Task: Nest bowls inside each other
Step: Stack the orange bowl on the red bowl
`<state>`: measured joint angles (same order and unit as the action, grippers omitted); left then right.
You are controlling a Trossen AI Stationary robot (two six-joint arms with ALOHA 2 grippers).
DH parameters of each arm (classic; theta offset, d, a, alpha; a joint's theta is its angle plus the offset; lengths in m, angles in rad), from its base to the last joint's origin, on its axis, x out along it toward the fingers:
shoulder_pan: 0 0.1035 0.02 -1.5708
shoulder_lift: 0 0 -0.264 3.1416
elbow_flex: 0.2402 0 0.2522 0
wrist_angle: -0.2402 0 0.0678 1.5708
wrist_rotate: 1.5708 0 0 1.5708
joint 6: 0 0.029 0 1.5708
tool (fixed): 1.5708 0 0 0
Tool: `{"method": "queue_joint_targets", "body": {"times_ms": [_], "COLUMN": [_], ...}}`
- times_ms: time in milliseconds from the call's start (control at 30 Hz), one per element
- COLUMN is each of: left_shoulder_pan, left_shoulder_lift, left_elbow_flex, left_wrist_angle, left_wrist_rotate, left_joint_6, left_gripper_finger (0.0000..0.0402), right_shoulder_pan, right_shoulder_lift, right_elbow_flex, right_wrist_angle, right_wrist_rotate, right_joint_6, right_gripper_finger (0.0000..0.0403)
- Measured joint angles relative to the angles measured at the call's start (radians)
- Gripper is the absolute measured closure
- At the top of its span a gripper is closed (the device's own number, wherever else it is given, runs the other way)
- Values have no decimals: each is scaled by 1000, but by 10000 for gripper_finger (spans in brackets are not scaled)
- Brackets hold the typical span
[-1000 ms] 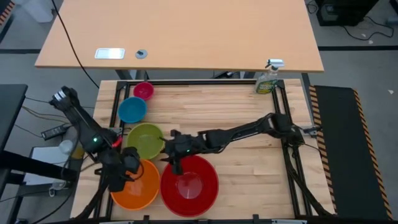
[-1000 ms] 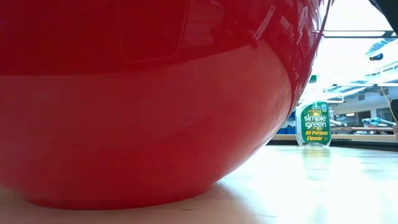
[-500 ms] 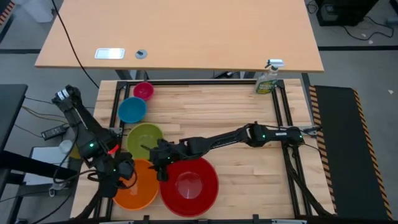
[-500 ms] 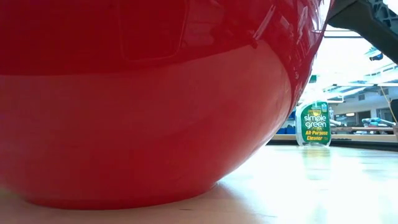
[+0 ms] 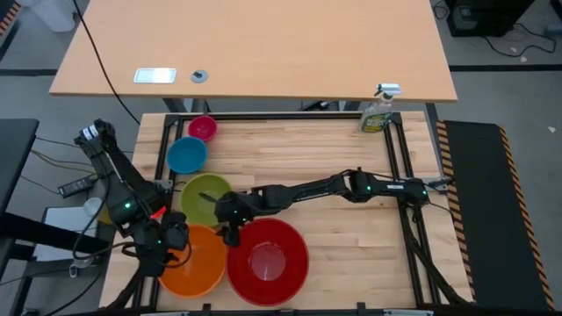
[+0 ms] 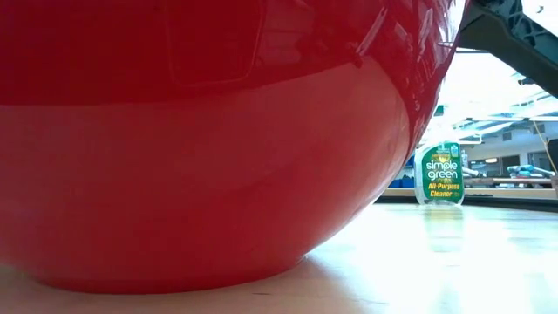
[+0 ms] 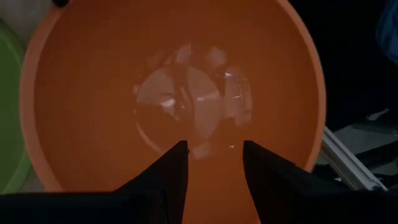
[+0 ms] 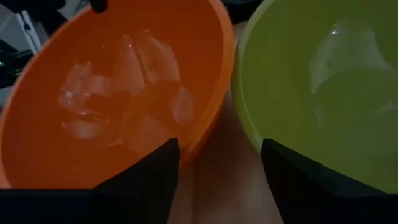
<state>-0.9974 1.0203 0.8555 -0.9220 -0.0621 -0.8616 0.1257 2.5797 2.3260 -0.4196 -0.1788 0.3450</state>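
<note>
Five bowls stand on their bases on the wooden table: red [image 5: 268,261] at the near edge, orange [image 5: 195,263] to its left, lime green [image 5: 206,195] behind them, then blue [image 5: 186,154] and pink [image 5: 202,128] farther back. My left gripper [image 7: 214,152] hangs open above the orange bowl's [image 7: 174,81] inside, near its left rim [image 5: 169,239]. My right gripper [image 5: 228,230] is open and low over the gap between the orange bowl [image 8: 118,87] and the green bowl [image 8: 323,81], beside the red bowl's far-left rim; its fingers [image 8: 219,149] touch neither.
A green spray bottle [image 5: 378,111] stands at the table's far right corner. The red bowl [image 6: 200,148] fills most of the low view, with the bottle [image 6: 440,173] behind it. The right half of the table [image 5: 351,237] is bare wood. A black frame rail [image 5: 281,115] runs along the edges.
My right gripper has sunk and gone toward the table's left edge, from over the red bowl's far rim to the gap between the orange and green bowls, with the arm stretching out lower. My left gripper has shifted slightly toward the table's left edge. No bowl has moved.
</note>
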Motion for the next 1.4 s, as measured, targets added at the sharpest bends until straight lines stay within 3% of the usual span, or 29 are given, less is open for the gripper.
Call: {"method": "queue_joint_targets", "body": {"times_ms": [1233, 1400], "left_shoulder_pan": [0, 0], "left_shoulder_lift": [1, 1], "left_elbow_flex": [0, 0], "left_wrist_angle": [0, 0], "left_wrist_rotate": [-22, -20], "left_joint_6": [-15, -27], "left_gripper_finger": [246, 246], "right_shoulder_pan": [-83, -44], "right_shoulder_lift": [-5, -10], "right_elbow_flex": [5, 30], "right_wrist_angle": [-40, -49], "right_wrist_rotate": [-37, -16], "right_joint_6": [-69, -99], "right_gripper_finger": [182, 182]}}
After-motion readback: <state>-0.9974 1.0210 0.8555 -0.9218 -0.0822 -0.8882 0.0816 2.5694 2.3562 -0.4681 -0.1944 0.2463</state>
